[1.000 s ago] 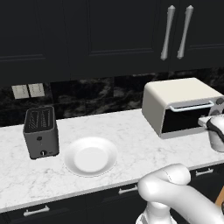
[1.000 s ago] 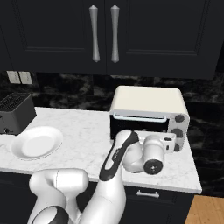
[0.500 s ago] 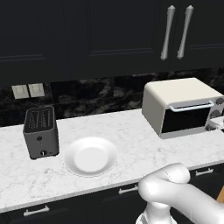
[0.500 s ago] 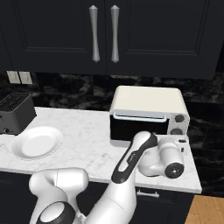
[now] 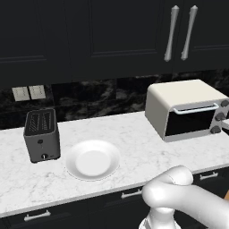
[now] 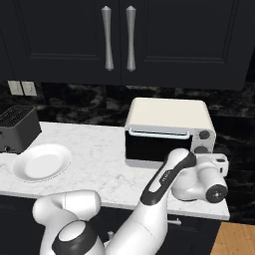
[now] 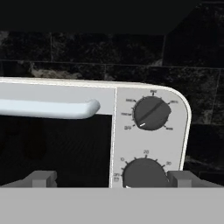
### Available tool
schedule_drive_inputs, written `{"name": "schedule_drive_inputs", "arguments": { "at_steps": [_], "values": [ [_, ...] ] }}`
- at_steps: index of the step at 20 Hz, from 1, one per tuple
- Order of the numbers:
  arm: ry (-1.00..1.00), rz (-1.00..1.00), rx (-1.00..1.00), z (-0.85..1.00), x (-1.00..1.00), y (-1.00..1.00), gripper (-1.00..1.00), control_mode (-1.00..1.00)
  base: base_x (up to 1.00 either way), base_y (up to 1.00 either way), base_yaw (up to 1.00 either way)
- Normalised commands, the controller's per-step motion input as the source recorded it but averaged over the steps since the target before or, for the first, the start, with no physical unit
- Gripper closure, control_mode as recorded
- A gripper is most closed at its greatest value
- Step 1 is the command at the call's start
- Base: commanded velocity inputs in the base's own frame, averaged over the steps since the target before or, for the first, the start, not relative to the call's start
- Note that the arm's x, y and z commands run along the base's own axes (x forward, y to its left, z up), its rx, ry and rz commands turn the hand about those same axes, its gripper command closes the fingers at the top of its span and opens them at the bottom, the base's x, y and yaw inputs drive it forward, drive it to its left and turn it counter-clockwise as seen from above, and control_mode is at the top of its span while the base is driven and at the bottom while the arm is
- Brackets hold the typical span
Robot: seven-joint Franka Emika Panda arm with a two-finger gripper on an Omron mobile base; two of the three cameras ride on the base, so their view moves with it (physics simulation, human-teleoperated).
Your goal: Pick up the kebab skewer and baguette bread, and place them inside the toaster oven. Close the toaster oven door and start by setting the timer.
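Cream-white toaster oven (image 6: 169, 130) stands at the right end of the marble counter (image 5: 134, 143), door (image 5: 190, 121) shut — handle (image 7: 48, 108) across its top edge. Gripper (image 7: 111, 179) spread wide, empty, facing the lower knob (image 7: 144, 173). White plate (image 5: 92, 159) beside the dark toaster (image 5: 41, 135).

Glossy white robot arm (image 6: 164, 199) of rounded, tubular segments with bulbous shells at the joints. A black band runs along the tapering upper link near its elbow; a dark grey collar rings the round base housing. The wrist ends in a white cylinder with a black circular end cap. Small grey blocky fingertips (image 7: 41, 178) with squared edges.
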Motion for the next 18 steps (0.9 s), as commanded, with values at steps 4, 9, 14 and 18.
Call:
{"name": "schedule_drive_inputs", "arguments": {
  "at_steps": [4, 9, 14, 18],
  "values": [
    [0.00, 0.00, 0.00, 0.00, 0.01, -0.13, -1.00, -1.00, 0.00, 0.00, 0.00],
    [0.03, 0.00, 0.00, 0.00, 0.03, -0.04, -1.00, -1.00, 0.00, 0.00, 0.00],
    [0.05, 0.00, 0.01, 0.00, 0.02, -0.13, -1.00, -1.00, 0.00, 0.00, 0.00],
    [0.00, 0.00, 0.00, -0.07, 0.00, -0.08, -1.00, -1.00, 0.00, 0.00, 0.00]
  ]
}}
